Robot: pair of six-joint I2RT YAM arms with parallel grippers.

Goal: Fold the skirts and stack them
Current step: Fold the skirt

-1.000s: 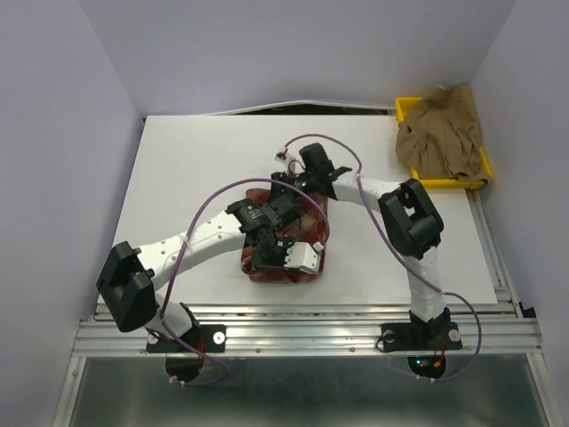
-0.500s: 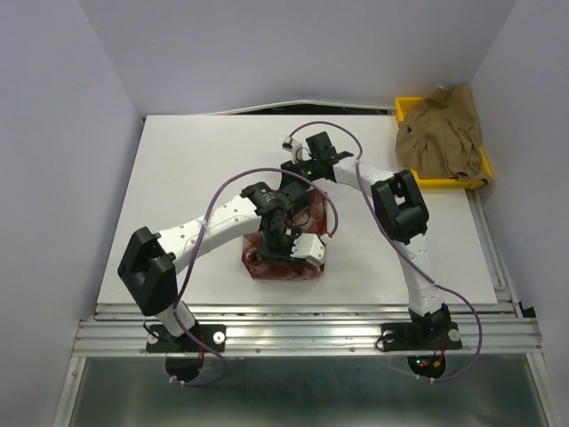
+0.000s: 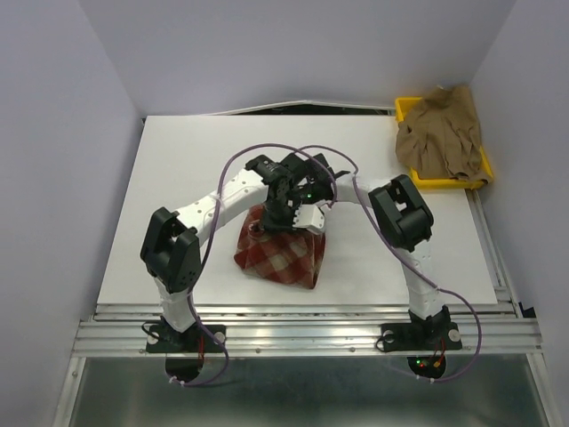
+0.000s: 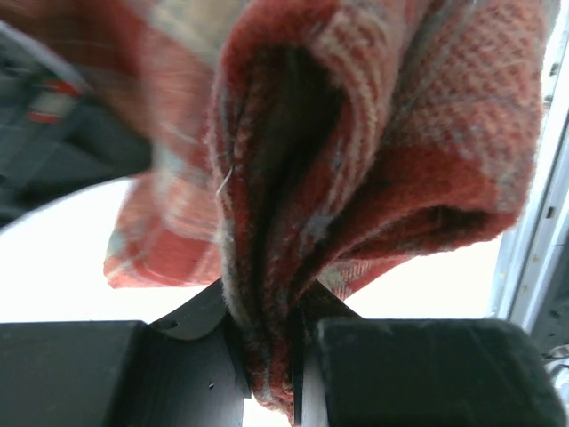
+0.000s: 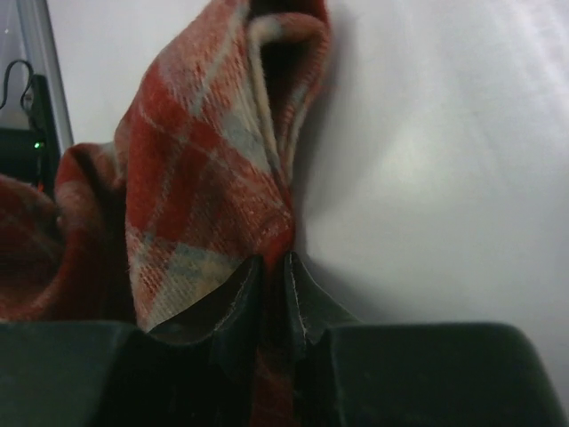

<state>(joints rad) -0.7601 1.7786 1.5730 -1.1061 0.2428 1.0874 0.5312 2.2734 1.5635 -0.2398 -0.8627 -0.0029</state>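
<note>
Showing the folding step on the plaid skirt (image 3: 280,258), which lay near the middle of the desk (image 3: 187,169) with its far edge raised. The left end effector (image 4: 267,356) was pinching a bunched fold of the cloth, and the right end effector (image 5: 271,298) was pinching a neighbouring edge. The tan skirt (image 3: 440,133) sat heaped in the yellow tray (image 3: 405,110) at the far right corner. The next move probably called for letting go of both pinched edges.
</note>
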